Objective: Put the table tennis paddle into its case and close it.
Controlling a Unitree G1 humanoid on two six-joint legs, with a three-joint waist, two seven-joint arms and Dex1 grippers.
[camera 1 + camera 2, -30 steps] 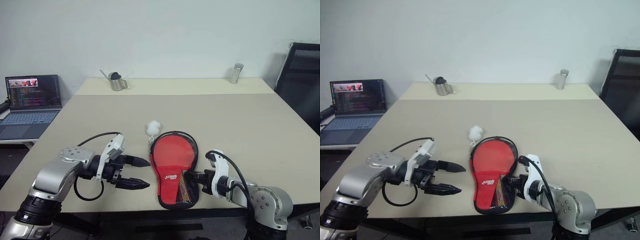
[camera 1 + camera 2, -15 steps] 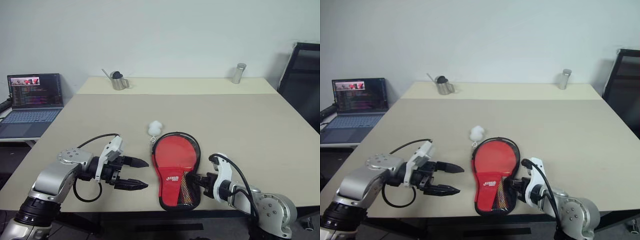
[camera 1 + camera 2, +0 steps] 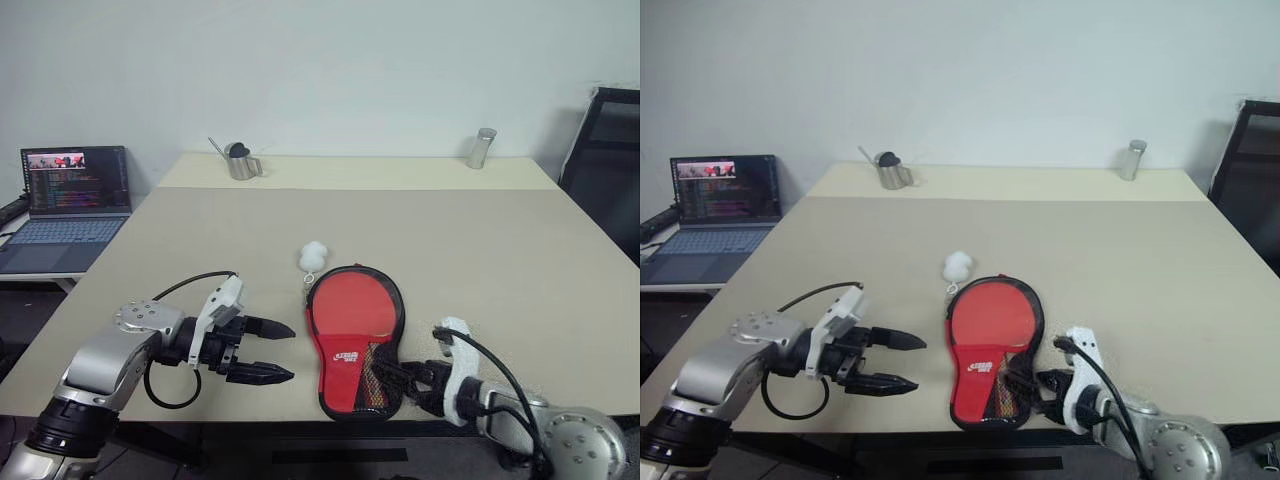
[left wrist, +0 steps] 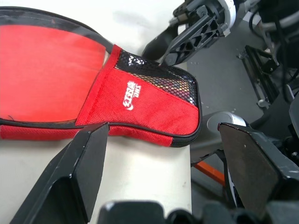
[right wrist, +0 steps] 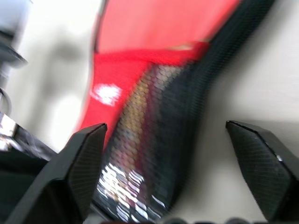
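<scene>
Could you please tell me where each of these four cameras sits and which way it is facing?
Left eye view: on the head, looking forward and down over the beige table; both arms show, left claw, right claw.
Right eye view: beside it, same scene.
Left wrist view: on the left wrist, looking along its fingers at the red fabric case with black mesh.
Right wrist view: on the right wrist, facing the case's mesh end.
All four share the case.
</scene>
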